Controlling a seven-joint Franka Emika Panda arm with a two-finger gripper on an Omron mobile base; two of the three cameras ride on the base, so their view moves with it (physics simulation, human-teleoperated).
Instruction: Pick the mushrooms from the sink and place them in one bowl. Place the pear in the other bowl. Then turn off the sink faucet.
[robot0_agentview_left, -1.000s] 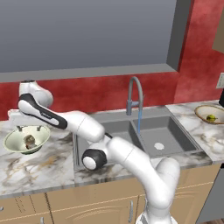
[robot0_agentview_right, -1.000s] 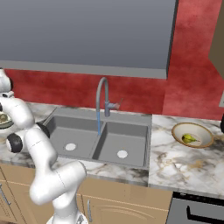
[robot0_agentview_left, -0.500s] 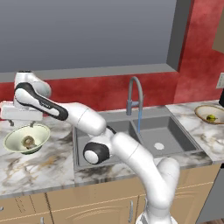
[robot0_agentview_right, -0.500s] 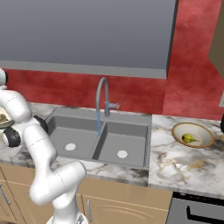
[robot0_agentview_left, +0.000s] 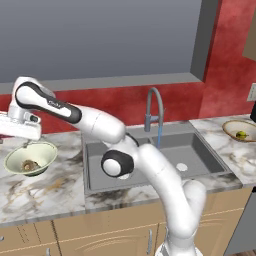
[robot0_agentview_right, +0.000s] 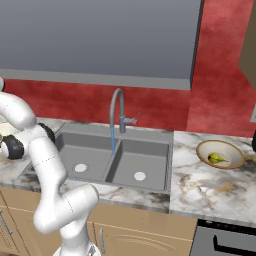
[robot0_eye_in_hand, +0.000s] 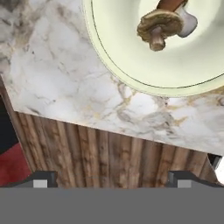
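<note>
i have the gripper (robot0_eye_in_hand: 112, 180) up above the pale green-white bowl (robot0_agentview_left: 31, 158) at the left edge of the left base view. in the hand view its two dark tips sit wide apart at the bottom with nothing between them, so i read it as released and empty.

the mushrooms (robot0_eye_in_hand: 164, 22) lie in that bowl: in the hand view, at the upper right of the frame, one brown cap with a pale stem is plain and a second shows beside it, partly cut off by the top edge. in the left base view they are just a small brown spot (robot0_agentview_left: 30, 165) at the bowl's bottom.

the pear (robot0_agentview_right: 216, 158) sits inside the tan-rimmed bowl (robot0_agentview_right: 220, 154) at the right of the right base view, on the marble counter (robot0_agentview_right: 210, 187) well apart from the green bowl.

the sink (robot0_agentview_right: 112, 161) in the middle of that frame shows two white drains and no food in either basin.

so both placing steps look done to me. what is left is the faucet (robot0_agentview_right: 117, 112): a thin blue stream still falls from its spout into the basin, so i judge it is running. the hand is well to the left of it, and my next job is to bring the arm across to the handle at the faucet's base.
</note>
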